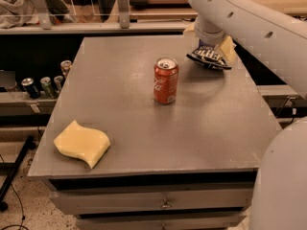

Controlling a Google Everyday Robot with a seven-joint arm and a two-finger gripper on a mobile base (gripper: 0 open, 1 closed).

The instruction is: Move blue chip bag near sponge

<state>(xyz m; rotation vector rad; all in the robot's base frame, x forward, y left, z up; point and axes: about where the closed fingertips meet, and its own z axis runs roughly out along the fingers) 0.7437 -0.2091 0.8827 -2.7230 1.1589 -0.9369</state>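
The blue chip bag (209,57), dark navy foil with white lettering, lies at the far right of the grey table (206,123). My gripper (207,43) is right over the bag's back edge, at the end of the white arm that comes in from the upper right. The wrist hides where the gripper meets the bag. The sponge (81,143), a pale yellow foam block with wavy sides, lies at the table's front left corner, far from the bag.
A red soda can (166,80) stands upright mid-table between the bag and the sponge. The gripper's pale yellow finger pads straddle the bag. Several cans (45,83) stand on a low shelf to the left. The robot's white body (283,181) fills the lower right.
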